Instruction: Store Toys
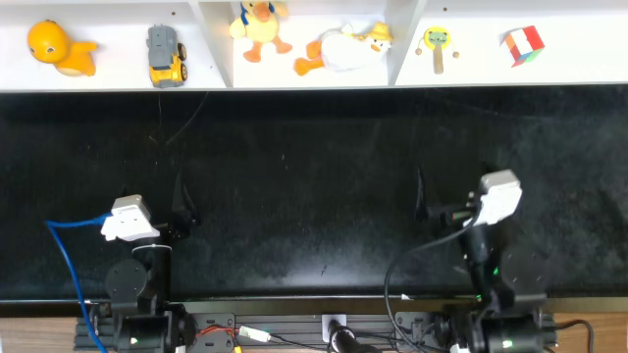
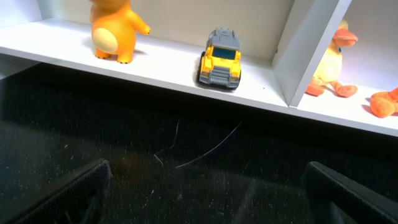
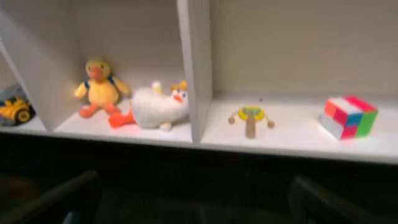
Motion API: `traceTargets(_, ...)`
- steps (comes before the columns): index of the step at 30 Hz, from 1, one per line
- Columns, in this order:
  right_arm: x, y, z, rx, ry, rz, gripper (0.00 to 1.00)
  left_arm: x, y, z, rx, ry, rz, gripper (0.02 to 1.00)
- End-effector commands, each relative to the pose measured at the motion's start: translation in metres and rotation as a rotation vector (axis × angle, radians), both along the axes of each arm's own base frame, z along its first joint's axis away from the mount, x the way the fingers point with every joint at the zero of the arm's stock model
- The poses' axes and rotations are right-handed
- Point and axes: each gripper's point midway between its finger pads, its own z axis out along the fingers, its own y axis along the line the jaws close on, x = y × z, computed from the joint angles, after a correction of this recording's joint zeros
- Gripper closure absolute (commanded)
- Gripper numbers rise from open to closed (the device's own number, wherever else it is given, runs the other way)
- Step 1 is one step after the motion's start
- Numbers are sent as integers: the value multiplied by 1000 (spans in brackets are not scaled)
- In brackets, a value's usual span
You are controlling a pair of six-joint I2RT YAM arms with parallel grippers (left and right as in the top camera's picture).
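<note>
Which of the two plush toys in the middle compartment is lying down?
The white one: it lies on its side, while the yellow duck beside it sits upright.

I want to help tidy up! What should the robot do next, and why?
Probably just rest the open left gripper and right gripper near their bases: the orange duck, truck, plush duck, white duck, rattle and cube already sit on the shelf.

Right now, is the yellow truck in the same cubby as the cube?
No, the yellow truck sits in the left cubby, the colorful cube in the right cubby.
</note>
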Motion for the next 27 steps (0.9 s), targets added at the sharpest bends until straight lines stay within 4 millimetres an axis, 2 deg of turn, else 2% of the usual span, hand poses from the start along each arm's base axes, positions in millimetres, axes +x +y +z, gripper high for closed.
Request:
traceTargets(1, -3, -14, -28, 175, 16, -93, 5, 0, 0, 1, 12, -8, 2, 20)
traceTargets(4, -3, -14, -48, 207, 21, -94, 3, 0, 0, 1, 12, -8, 2, 20)
traceTargets(9, 0, -10, -69, 210, 20, -77, 5, 0, 0, 1, 12, -8, 2, 20)
traceTargets(27, 2, -10, -66, 216, -27, -73, 5, 0, 0, 1, 12, -8, 2, 20)
